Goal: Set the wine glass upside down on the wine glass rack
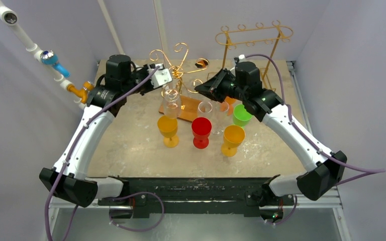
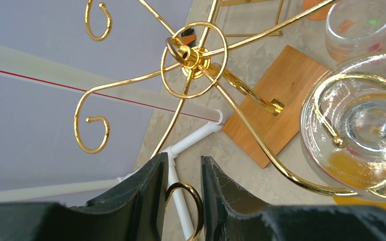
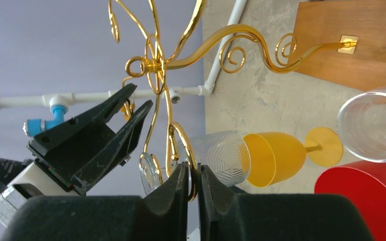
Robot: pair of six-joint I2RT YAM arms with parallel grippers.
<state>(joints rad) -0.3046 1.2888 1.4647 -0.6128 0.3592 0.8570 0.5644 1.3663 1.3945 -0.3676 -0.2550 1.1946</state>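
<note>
The gold wine glass rack (image 1: 178, 65) stands on a wooden base (image 1: 190, 109) at the back middle. A clear wine glass (image 1: 171, 103) hangs upside down from one of its arms, with the foot (image 2: 372, 125) caught in a gold hook. In the right wrist view its patterned bowl (image 3: 218, 153) points right. My left gripper (image 2: 184, 160) is shut on a gold curl (image 2: 197, 198) at the end of a rack arm. My right gripper (image 3: 193, 168) is shut on another thin gold arm, right beside the hanging glass. Both grippers (image 1: 173, 75) (image 1: 199, 86) flank the rack.
Standing in front of the rack are a yellow glass (image 1: 168, 128), a red glass (image 1: 201, 131), an orange-yellow glass (image 1: 232, 138), a green glass (image 1: 241, 114) and a clear glass (image 1: 205, 108). A second gold rack (image 1: 254, 37) stands at the back right. A white pipe (image 1: 27, 42) runs along the left wall.
</note>
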